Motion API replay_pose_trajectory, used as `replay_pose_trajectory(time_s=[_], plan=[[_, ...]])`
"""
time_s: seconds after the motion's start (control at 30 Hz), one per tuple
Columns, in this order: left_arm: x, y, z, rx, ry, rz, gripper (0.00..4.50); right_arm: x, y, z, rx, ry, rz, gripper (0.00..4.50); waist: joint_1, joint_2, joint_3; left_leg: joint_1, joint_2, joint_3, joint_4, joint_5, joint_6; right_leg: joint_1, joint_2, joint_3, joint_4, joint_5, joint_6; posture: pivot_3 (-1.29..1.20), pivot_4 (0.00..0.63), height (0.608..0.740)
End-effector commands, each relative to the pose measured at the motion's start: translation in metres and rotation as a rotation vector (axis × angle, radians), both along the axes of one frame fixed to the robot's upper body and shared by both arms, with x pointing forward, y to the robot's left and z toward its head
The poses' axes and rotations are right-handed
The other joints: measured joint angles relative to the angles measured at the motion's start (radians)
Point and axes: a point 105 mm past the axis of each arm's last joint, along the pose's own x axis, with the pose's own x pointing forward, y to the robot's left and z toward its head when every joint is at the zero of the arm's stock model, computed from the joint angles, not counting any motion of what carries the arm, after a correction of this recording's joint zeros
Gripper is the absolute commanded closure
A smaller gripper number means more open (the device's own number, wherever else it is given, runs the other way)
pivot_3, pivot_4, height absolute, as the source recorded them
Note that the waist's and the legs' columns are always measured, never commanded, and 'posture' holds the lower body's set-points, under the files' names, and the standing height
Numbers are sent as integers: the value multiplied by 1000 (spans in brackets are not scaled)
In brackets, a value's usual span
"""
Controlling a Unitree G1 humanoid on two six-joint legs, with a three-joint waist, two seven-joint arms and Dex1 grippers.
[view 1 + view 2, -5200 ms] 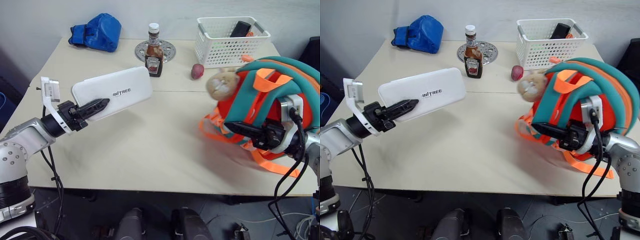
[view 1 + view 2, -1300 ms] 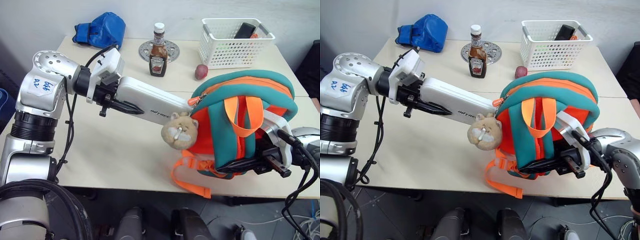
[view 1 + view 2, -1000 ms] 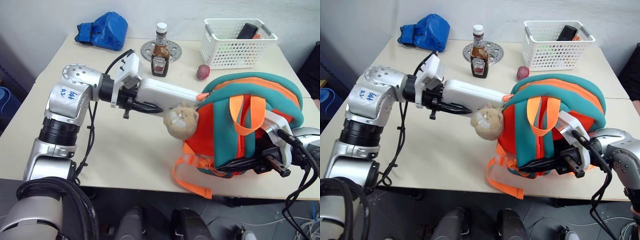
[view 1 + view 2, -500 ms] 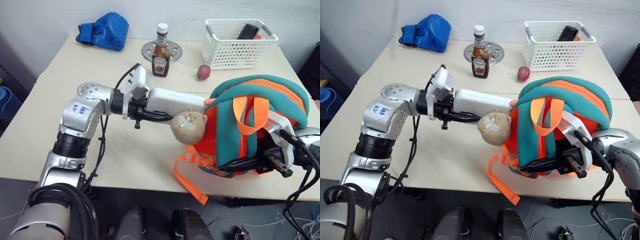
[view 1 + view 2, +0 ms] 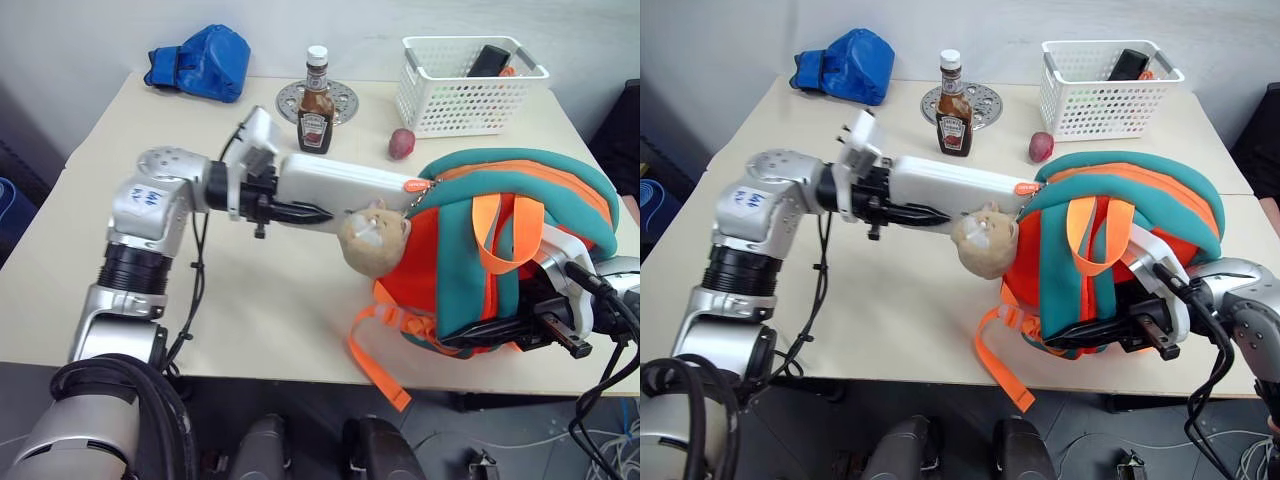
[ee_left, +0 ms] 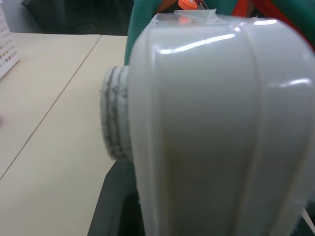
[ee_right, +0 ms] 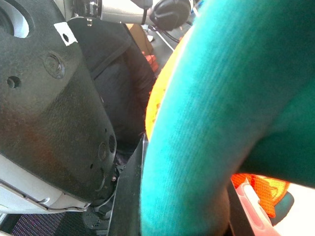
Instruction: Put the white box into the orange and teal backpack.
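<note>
left eye view: the left jaws (image 5: 300, 212) clamp the white box (image 5: 340, 187), its far end at the backpack (image 5: 500, 250) mouth above the worktop (image 5: 250, 300). the right jaws (image 5: 480, 335) pinch a teal strap. the plush charm (image 5: 372, 236) or zipper edge could snag the box.

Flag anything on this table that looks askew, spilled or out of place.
Nothing is spilled or damaged. The orange and teal backpack is near the table's front edge, propped by the right gripper, with an orange strap dangling off. The white box, in the left gripper, juts out from its opening.
</note>
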Motion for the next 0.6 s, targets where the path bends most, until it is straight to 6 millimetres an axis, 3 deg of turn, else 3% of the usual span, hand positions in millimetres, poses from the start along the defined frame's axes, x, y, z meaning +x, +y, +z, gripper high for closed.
replay_pose_trajectory(time_s=[0.03,0.13,0.23,0.4,0.6], plan=[[-3,33,29,-29,-91,69,3176,-6,-1,7,-10,-33,18,4479,-1,0,0,0,0,0,0,0,0,0,0,0,0,0,0,0,150,740],[-6,51,31,-4,-83,108,3176,-6,-1,7,-11,-29,15,4479,1,0,0,0,0,0,0,0,0,0,0,0,0,0,0,0,150,740],[-13,57,29,22,-68,95,3176,-5,-1,6,-13,-28,13,4479,3,0,0,0,0,0,0,0,0,0,0,0,0,0,0,0,150,740],[-23,46,23,36,-56,37,3176,-3,-1,7,-11,-30,16,4479,5,0,0,0,0,0,0,0,0,0,-1,0,0,0,0,0,150,740],[-17,24,11,32,-61,5,3176,-2,1,7,-9,-33,19,4479,5,0,0,0,0,0,0,0,0,0,-1,0,0,0,0,0,150,740]])
